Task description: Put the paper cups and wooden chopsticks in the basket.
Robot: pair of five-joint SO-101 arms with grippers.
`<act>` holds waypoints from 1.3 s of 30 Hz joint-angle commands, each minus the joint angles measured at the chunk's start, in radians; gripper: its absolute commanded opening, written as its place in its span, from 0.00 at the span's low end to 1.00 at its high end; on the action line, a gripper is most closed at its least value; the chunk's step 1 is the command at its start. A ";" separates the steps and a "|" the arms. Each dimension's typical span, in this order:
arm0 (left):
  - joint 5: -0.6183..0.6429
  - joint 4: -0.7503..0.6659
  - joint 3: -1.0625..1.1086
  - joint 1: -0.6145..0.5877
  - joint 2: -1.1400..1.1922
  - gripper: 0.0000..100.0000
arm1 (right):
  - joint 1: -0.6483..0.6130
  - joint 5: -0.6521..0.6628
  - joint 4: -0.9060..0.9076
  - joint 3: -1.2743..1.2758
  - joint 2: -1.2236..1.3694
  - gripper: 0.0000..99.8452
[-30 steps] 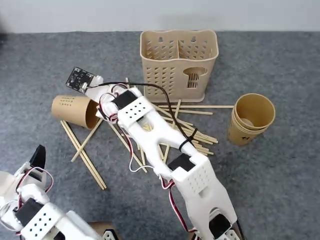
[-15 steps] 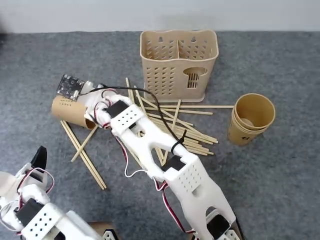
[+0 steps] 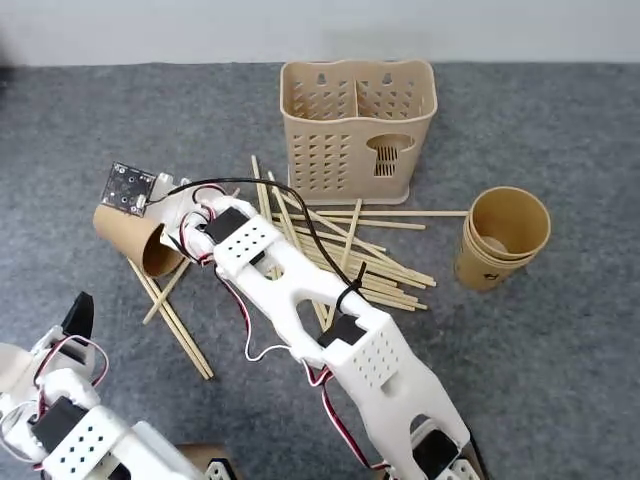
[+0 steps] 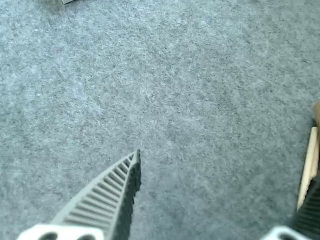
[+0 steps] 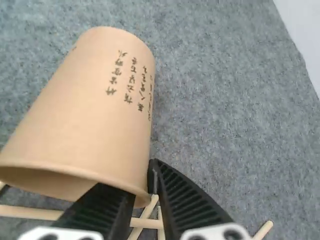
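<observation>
One fallen paper cup point(image 3: 128, 233) just swung left, the right gripper point(image 5: 140, 182) has its fingers clamped on its rim; basket point(image 3: 358, 130) run looks next.

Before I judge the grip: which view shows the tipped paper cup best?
Right wrist view: the paper cup is close, rim between the right pincer fingers. High view: partly under the wrist camera. Left wrist view faces carpet.

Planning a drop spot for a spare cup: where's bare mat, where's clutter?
Free: mat left of the basket, beyond the lying cup; mat right of the basket, beyond the cup stack; mat below that stack. Crowded: chopsticks fan from basket to stack, under the right arm.
</observation>
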 commanded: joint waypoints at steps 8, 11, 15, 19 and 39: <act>0.011 -0.009 -0.008 0.000 -0.018 0.47 | 0.033 -0.189 0.334 -0.049 -0.394 0.01; 0.011 -0.009 -0.008 0.000 -0.018 0.47 | 0.033 -0.261 0.469 -0.049 -0.529 0.01; 0.011 -0.009 -0.008 0.000 -0.018 0.47 | 0.050 -0.334 0.645 -0.049 -0.699 0.01; 0.011 -0.009 -0.008 0.002 -0.018 0.47 | 0.093 -0.425 0.812 -0.049 -0.860 0.01; 0.011 -0.011 0.012 0.029 -0.018 0.47 | 0.855 -0.651 1.176 0.219 -1.388 0.01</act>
